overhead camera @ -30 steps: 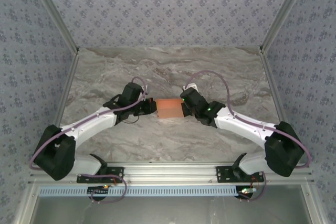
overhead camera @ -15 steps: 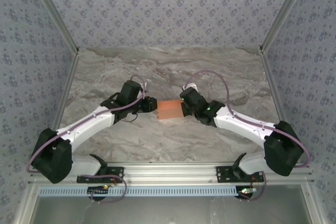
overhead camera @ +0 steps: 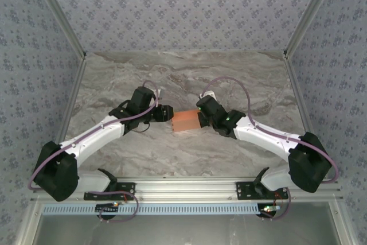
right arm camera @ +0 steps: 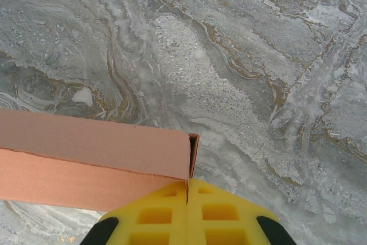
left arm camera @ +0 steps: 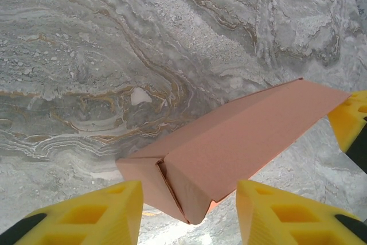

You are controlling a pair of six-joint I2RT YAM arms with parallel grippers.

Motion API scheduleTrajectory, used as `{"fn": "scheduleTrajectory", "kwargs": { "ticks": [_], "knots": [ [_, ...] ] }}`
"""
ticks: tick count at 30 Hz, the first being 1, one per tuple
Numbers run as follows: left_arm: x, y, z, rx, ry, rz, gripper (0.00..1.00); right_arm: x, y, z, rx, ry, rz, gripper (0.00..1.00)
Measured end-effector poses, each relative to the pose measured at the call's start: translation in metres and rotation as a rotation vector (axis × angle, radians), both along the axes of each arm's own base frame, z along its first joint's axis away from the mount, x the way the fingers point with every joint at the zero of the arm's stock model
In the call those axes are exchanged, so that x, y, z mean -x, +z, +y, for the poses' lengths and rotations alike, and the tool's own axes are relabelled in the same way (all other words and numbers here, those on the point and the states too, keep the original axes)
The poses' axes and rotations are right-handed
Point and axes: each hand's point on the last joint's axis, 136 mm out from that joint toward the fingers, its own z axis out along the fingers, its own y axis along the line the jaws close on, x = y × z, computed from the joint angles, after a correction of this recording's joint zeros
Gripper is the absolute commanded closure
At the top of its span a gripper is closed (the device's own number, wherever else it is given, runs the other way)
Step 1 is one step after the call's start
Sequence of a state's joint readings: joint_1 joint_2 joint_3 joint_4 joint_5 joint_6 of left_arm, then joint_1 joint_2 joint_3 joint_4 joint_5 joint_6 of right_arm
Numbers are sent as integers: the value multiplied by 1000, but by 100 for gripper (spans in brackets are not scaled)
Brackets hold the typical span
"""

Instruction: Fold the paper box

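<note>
The paper box (overhead camera: pixel 185 120) is a salmon-orange folded flat box held just above the marble table, mid-way between the two arms. My right gripper (overhead camera: pixel 200 120) is at its right end. In the right wrist view the yellow fingers (right arm camera: pixel 166 213) are pressed together, and the right gripper (right arm camera: pixel 188 185) is shut on the thin end edge of the paper box (right arm camera: pixel 92 153). My left gripper (overhead camera: pixel 165 113) is at the left end. In the left wrist view the left gripper (left arm camera: pixel 189 196) stands open, a finger on each side of the folded end of the paper box (left arm camera: pixel 241 142), apart from it.
The marble table (overhead camera: pixel 183 73) stretches behind and in front of the box. Patterned walls (overhead camera: pixel 34 55) close in the left, right and back. An aluminium rail (overhead camera: pixel 189 187) with the arm bases runs along the near edge.
My left gripper has opened, let go of the box's left end and risen slightly. The right gripper and the box have stayed in place.
</note>
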State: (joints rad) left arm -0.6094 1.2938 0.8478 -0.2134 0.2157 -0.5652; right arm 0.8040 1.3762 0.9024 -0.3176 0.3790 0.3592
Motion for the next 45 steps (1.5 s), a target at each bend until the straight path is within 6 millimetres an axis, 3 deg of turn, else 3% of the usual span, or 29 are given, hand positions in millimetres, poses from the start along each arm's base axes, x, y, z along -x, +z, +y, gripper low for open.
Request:
{"fn": "scheduleTrajectory", "kwargs": {
  "ticks": [7,12,15,29,38,45],
  "knots": [
    [-17,10,-4,-13,17,-43,47,0,0,0,1,0,1,100],
    [-25,-9,-5,-65,21,-21,47,0,0,0,1,1,1,100],
    [-26,-20,-6,-83,17,0,48,0,0,1,1,2,1,100],
    [-17,-31,-15,-73,-22,-31,48,2,-3,0,11,1,7,99],
    [-18,-31,-16,-83,-20,-43,48,5,-2,-2,18,10,15,80],
    [-18,-31,-16,-88,-22,-48,48,12,15,-4,-15,33,0,65]
  ]
}}
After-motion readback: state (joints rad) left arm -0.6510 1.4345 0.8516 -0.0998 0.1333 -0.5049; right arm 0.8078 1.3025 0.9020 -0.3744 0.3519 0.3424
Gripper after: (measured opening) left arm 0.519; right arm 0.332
